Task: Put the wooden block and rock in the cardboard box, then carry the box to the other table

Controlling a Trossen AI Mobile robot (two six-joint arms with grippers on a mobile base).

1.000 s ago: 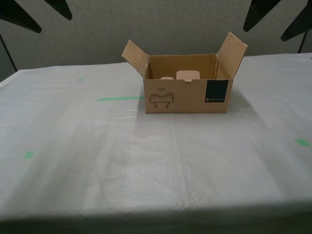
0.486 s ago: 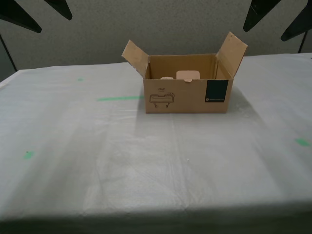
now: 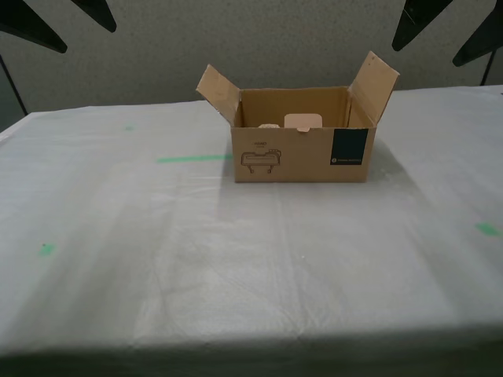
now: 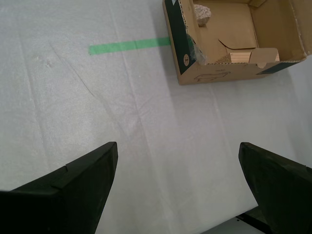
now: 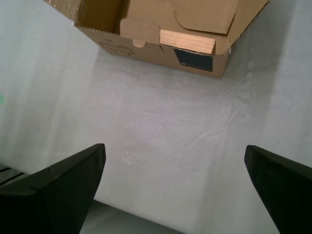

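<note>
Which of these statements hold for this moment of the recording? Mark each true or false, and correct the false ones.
1. The cardboard box stands on a table covered in white cloth. True.
2. The rock lies on the cloth outside the box. False: the second wrist view shows it inside the box.
3. The wooden block is inside the box. True.
4. My second end effector is clamped on a box flap. False: it is open, clear of the box, above bare cloth.
5. The box's side flaps are folded shut. False: both stand up and open.
6. A strip of green tape lies on the cloth beside the box. True.
</note>
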